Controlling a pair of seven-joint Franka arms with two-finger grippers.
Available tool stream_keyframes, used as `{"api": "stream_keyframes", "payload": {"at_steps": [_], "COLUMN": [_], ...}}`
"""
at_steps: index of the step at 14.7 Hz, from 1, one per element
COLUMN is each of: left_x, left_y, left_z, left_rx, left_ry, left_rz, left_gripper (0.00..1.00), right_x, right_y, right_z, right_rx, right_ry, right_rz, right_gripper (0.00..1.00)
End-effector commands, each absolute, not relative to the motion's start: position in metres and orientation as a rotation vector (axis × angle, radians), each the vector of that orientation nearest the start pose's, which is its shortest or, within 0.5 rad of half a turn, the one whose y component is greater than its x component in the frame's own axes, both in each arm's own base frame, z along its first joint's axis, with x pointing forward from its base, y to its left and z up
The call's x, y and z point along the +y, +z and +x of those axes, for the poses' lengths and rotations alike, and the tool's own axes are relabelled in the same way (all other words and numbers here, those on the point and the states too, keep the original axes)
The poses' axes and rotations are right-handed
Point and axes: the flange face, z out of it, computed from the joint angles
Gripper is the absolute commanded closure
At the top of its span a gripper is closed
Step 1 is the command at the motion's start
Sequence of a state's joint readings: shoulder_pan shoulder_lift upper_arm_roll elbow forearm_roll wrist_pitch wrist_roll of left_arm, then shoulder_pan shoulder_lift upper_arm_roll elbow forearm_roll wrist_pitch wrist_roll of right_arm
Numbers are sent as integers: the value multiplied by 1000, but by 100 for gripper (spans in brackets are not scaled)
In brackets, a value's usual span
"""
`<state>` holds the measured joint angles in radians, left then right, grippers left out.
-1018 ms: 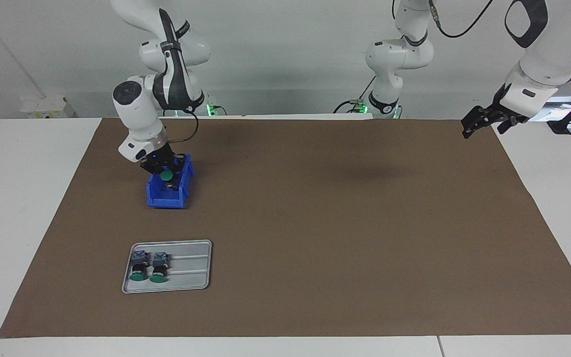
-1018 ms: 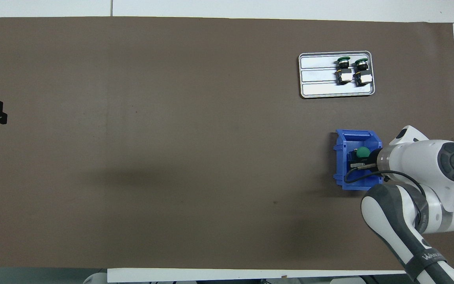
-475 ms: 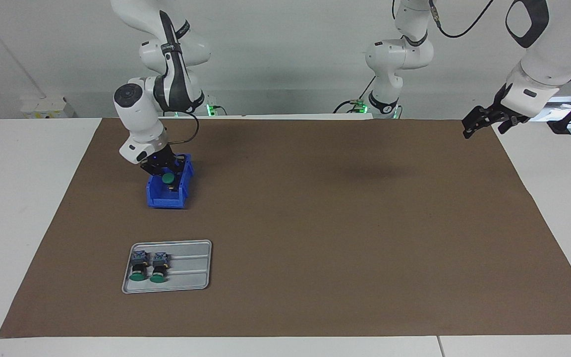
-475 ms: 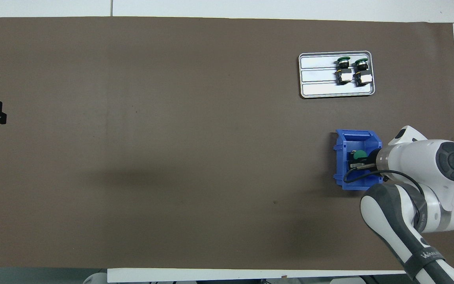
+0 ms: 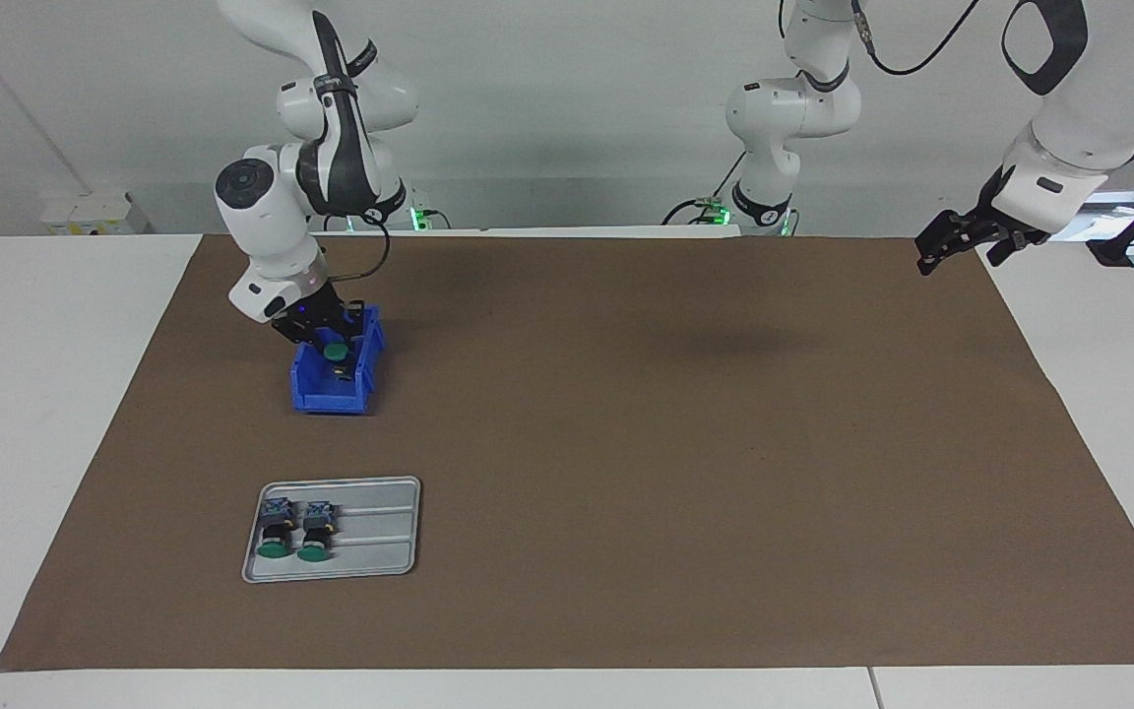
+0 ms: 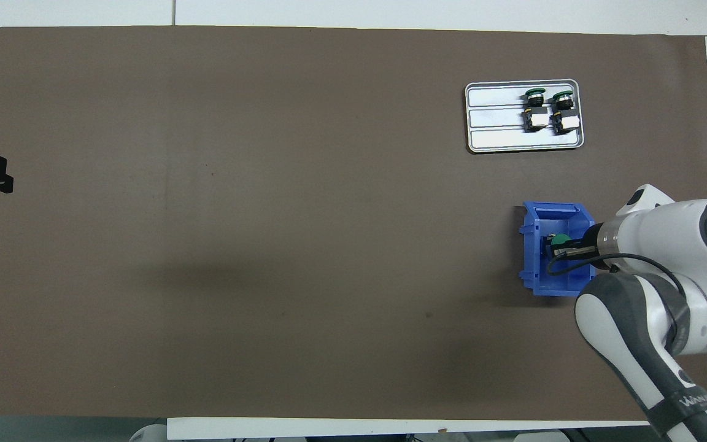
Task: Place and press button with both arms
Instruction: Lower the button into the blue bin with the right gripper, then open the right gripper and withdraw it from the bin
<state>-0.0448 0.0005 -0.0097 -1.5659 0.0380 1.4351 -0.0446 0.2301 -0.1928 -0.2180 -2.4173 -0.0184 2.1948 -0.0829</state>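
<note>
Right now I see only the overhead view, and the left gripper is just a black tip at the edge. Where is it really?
Observer: The left gripper hangs open and empty in the air, near the mat's left edge, about midway along it.
Operator: Is the right gripper down at the blue bin?
Observer: Yes. The right gripper is at the rim of the blue bin, and the green cap of the button shows right under it.
</note>
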Motion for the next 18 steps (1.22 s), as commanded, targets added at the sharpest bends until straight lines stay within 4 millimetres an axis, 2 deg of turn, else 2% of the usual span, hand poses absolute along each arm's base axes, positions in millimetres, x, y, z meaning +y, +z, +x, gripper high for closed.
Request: {"api": "stream_keyframes", "payload": {"at_steps": [1,2,3,5,8,10,11,14,17,18], "left_x": [-23,-24,-24,-23,-27,-25,-25,-27,-21,-21], "left_y": [618,618,618,617,617,617,617,616,616,617], "left_z": [533,534,533,533,533,532,532,533,533,532], "left_rx": [1,1,1,1,3,-11,-9,-4,-21,-21], "left_ry": [180,178,178,183,182,192,199,187,190,190], "left_rz": [-3114,-3116,-3116,-3114,-3113,-3112,-3111,-3112,-3111,-3111], "left_gripper": [0,0,0,0,0,0,0,0,0,0], "right_x": [-2,-4,-8,-21,-34,-32,-33,-43,-45,-54], "right_y": [449,475,498,544,610,641,647,636,640,640], "right_z": [481,488,492,500,530,542,543,544,543,543], "right_rx": [-173,-167,-156,-119,-65,-54,-47,-18,-11,13], "right_ry": [64,81,90,102,184,208,224,246,239,239], "right_rz": [-3105,-3106,-3107,-3111,-3143,-3172,-3182,-3163,-3160,-3161], "right_gripper": [25,7,0,0,0,0,0,0,0,0]}}
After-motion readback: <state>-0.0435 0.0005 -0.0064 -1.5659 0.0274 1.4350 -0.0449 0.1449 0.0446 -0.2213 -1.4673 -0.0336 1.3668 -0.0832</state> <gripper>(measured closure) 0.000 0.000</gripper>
